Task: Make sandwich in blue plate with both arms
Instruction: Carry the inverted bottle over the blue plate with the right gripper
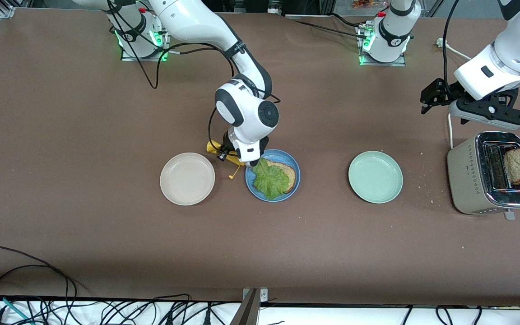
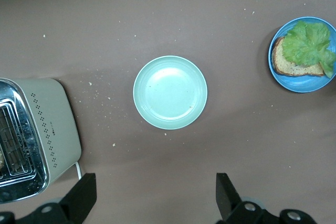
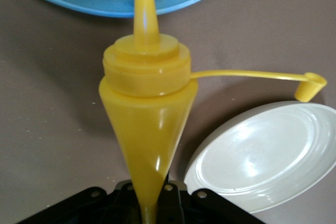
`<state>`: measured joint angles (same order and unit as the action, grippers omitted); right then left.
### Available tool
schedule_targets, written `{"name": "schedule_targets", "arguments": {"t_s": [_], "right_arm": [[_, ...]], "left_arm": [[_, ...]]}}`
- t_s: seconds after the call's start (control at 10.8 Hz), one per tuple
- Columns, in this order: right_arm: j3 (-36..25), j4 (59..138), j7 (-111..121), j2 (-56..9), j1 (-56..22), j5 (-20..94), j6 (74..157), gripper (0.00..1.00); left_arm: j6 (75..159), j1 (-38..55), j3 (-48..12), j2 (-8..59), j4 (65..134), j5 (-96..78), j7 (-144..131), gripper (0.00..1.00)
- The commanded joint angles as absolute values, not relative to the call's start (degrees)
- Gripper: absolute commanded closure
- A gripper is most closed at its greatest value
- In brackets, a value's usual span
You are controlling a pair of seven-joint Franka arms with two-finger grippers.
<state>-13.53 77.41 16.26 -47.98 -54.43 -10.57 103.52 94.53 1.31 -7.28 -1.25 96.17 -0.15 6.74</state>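
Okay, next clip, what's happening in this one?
Two arms are building a sandwich. The right tool is shut on a yellow squeeze bottle, cap off, nozzle aimed at the blue plate, where a lettuce leaf lies on one toast slice. The left tool hangs open above the table by the toaster, which holds a second slice. The beige plate and green plate hold nothing.
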Motion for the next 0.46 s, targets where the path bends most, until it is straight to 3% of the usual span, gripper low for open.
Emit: {"name": "schedule_targets", "arguments": {"t_s": [0.0,0.37], "right_arm": [[-14.6,75.2,15.9,-49.1,-55.5,-13.4,101.6,1.0],[-14.6,73.4,15.9,-49.9,-55.5,-13.7,100.2,1.0]], "left_arm": [[93.9,1.4,-7.1,-1.4,95.7,0.2,6.3,0.0],[93.9,1.1,-7.0,-1.4,95.7,0.3,6.4,0.0]]}}
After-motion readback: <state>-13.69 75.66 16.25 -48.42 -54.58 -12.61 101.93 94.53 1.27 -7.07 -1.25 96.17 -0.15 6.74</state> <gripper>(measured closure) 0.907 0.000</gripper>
